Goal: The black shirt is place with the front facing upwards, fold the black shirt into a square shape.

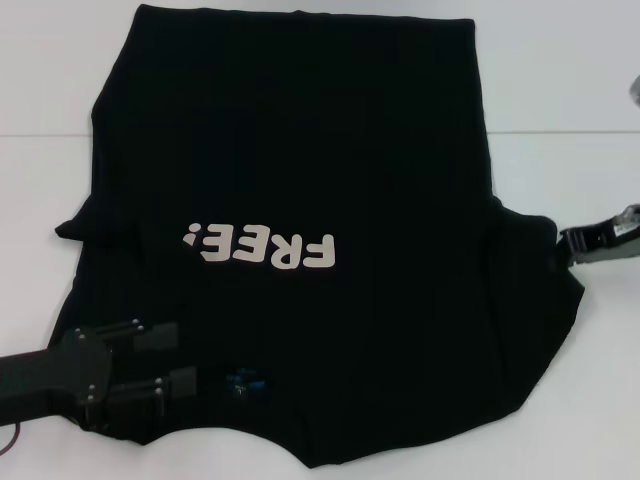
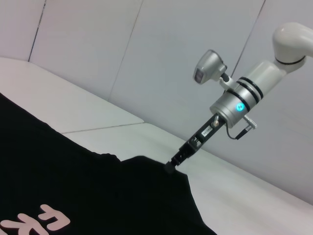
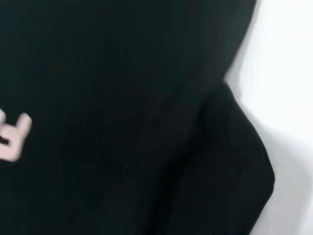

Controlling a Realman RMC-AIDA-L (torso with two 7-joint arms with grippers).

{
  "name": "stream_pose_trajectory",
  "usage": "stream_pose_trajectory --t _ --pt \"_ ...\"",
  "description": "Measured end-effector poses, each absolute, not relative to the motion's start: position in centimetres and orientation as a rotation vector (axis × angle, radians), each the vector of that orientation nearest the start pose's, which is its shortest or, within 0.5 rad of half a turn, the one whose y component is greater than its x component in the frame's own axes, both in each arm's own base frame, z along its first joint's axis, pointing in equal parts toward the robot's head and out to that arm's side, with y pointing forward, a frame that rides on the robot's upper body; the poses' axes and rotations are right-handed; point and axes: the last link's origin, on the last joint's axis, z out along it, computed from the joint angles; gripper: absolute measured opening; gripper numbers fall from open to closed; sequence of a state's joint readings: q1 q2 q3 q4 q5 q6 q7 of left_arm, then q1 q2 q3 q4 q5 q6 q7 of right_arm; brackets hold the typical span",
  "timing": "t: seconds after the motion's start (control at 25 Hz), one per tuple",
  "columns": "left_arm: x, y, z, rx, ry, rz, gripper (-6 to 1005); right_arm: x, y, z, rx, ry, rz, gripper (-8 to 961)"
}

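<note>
The black shirt (image 1: 300, 170) lies spread on the white table (image 1: 560, 100), front up, with the white "FREE!" lettering (image 1: 262, 246) at its middle and the small blue neck label (image 1: 245, 380) near the front edge. My left gripper (image 1: 168, 358) is open, its fingers over the shirt's near left shoulder beside the label. My right gripper (image 1: 566, 246) is at the tip of the right sleeve. It also shows in the left wrist view (image 2: 170, 167), slim and closed on the sleeve's edge. The right wrist view shows the sleeve (image 3: 220, 161) close up.
A seam (image 1: 560, 133) runs across the white table behind the shirt's right side. Bare table shows to the right of the shirt and at the far left (image 1: 40, 100). White wall panels (image 2: 146, 58) stand behind the table.
</note>
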State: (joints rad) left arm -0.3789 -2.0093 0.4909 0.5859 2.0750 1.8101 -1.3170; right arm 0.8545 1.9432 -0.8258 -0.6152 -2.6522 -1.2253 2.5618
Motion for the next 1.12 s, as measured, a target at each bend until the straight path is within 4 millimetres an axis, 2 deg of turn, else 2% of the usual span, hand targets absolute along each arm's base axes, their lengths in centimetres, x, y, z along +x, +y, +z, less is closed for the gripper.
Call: stream_pose_trajectory --t 0.24,0.44,0.6,0.92,1.12 --pt "-31.5 26.3 3.6 -2.68 -0.797 -0.857 735 25.8 42.7 5.5 -2.214 1.543 0.101 17" --pt "-31.5 26.3 3.7 -2.679 -0.813 -0.857 735 24.5 42.6 5.3 -2.308 1.485 0.195 20" --pt "-31.5 26.3 3.7 -2.68 -0.814 -0.855 734 22.5 42.8 3.8 -2.415 1.411 0.17 23" --pt "-31.5 26.3 3.6 -2.683 -0.817 -0.852 734 18.4 42.6 -1.0 -2.596 1.238 0.018 28" --pt "-31.8 26.4 4.0 -2.633 -0.888 -0.872 734 16.7 42.4 -2.9 -2.642 1.186 0.027 31"
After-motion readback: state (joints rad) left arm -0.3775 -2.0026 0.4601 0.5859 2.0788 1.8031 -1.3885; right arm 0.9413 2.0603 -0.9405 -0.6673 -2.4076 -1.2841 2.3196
